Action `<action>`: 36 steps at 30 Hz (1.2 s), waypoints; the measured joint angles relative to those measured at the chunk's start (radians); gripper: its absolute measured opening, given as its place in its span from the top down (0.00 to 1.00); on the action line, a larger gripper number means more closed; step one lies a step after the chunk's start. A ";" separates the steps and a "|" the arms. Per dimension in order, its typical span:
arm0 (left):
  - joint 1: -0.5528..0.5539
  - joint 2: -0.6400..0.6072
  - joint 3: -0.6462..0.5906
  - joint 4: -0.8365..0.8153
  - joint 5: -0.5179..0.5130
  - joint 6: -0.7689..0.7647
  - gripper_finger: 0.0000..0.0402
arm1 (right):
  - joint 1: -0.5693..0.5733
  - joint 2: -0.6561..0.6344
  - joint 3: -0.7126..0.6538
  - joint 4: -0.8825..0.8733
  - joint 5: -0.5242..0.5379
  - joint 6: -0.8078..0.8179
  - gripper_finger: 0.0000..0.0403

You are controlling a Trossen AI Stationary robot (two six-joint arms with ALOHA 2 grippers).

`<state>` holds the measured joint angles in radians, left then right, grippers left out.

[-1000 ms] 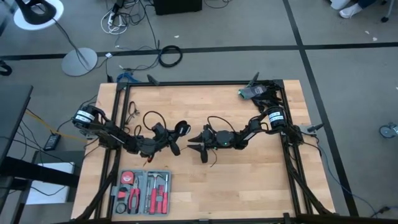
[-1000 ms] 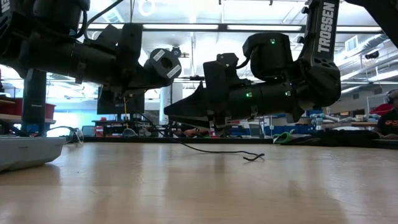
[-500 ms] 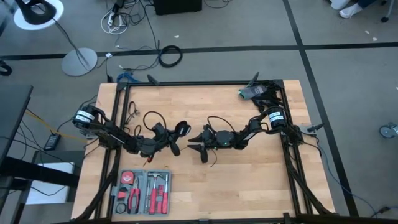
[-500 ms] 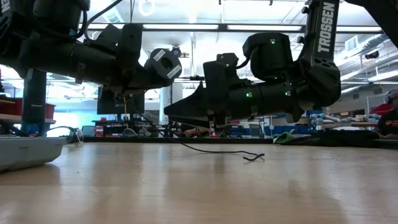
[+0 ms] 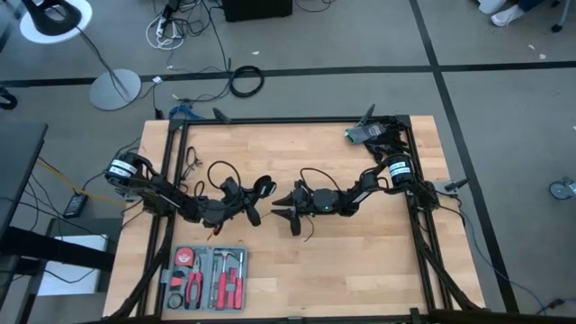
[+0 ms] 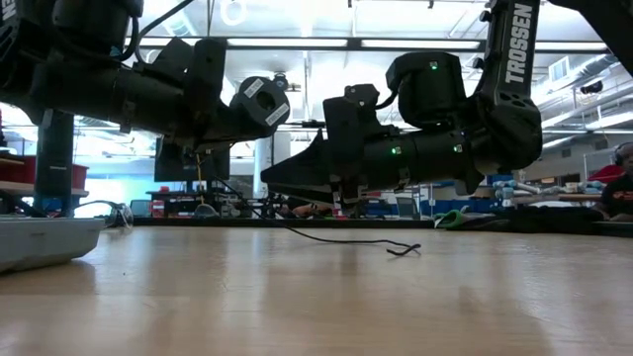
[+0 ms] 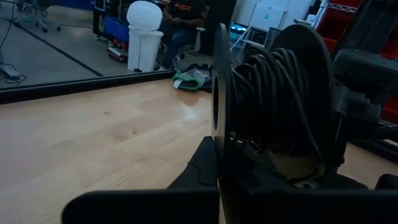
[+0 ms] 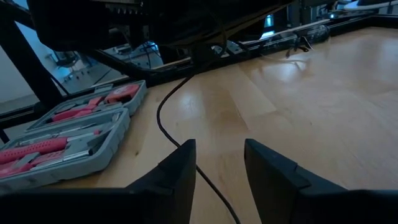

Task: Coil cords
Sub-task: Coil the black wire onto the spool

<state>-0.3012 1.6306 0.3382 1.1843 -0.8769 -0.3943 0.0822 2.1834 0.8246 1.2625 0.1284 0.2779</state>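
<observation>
Nothing has shifted — left gripper (image 5: 253,203) stays clamped on the cord spool (image 7: 280,106) at mid-table, right gripper (image 8: 219,165) hovers part-open astride the loose black cord (image 8: 163,118) — winding paused.

We cannot see where the thin black cord (image 8: 163,115) ends, because it runs off the picture's edge between the right gripper (image 8: 217,171) fingers. The grey plastic tool case (image 6: 40,240) is cut off too.

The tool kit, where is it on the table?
In the high view the grey tool kit lies open near the table's front edge, left side, just below the left arm.
</observation>
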 joint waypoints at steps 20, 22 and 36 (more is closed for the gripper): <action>-0.028 0.000 0.000 0.000 -0.015 0.028 1.00 | -0.014 0.000 0.000 0.000 0.002 0.000 0.66; -0.028 0.000 0.000 0.000 -0.015 0.025 1.00 | -0.014 0.000 0.000 0.002 0.002 0.000 0.65; -0.028 0.000 0.000 0.001 -0.014 0.024 1.00 | -0.014 -0.001 0.000 0.006 -0.001 0.000 0.66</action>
<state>-0.3290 1.6306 0.3382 1.1851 -0.8913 -0.3706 0.0685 2.1826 0.8249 1.2690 0.1272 0.2779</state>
